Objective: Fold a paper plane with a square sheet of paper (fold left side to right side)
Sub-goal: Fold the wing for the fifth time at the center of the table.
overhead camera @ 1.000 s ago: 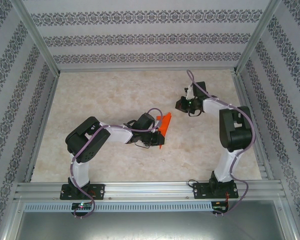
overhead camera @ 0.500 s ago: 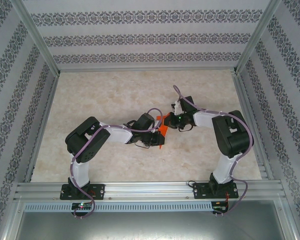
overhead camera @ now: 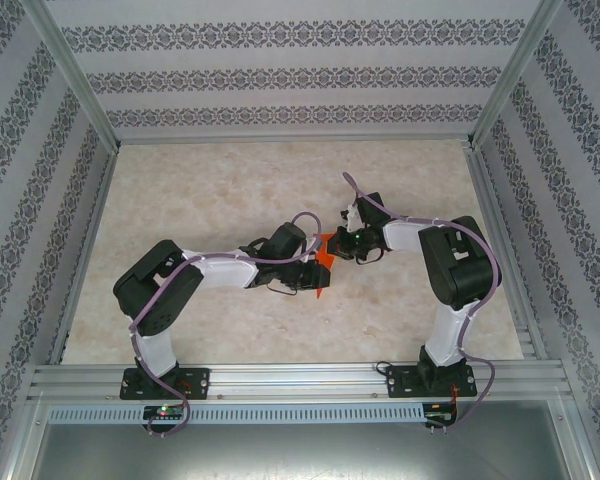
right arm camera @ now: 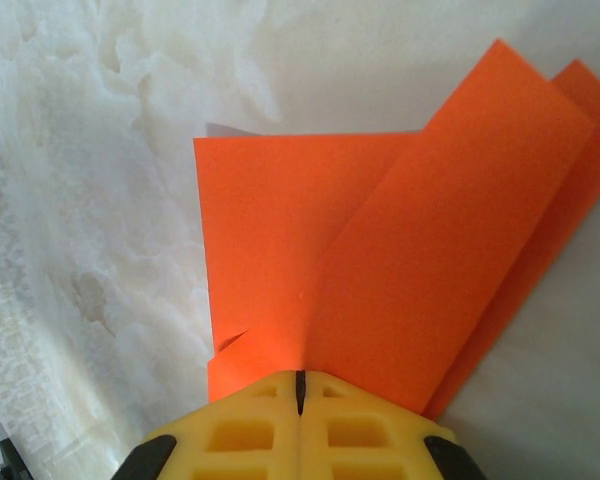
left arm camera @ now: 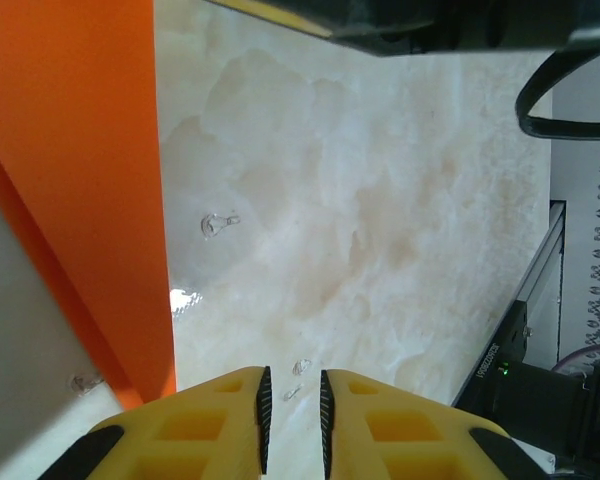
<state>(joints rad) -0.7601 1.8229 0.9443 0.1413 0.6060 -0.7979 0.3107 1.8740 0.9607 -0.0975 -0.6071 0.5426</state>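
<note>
The orange paper (right arm camera: 380, 270) touches the closed right tool (right arm camera: 300, 382) (left tool (left arm camera: 292, 388) alongside).

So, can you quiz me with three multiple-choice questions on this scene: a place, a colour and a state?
1. Where is the thin folded sheet of paper? A. where left gripper and right gripper meet B. against the far wall C. on an arm's base
2. Its colour? A. blue B. bright orange C. white
3. The right gripper's yellow fingers are: A. spread wide B. shut and pressing on the paper C. gripping a cable
Answers: A, both grippers reach it; B, plainly orange; B, fingertips closed and pressing on top of the paper.
</note>
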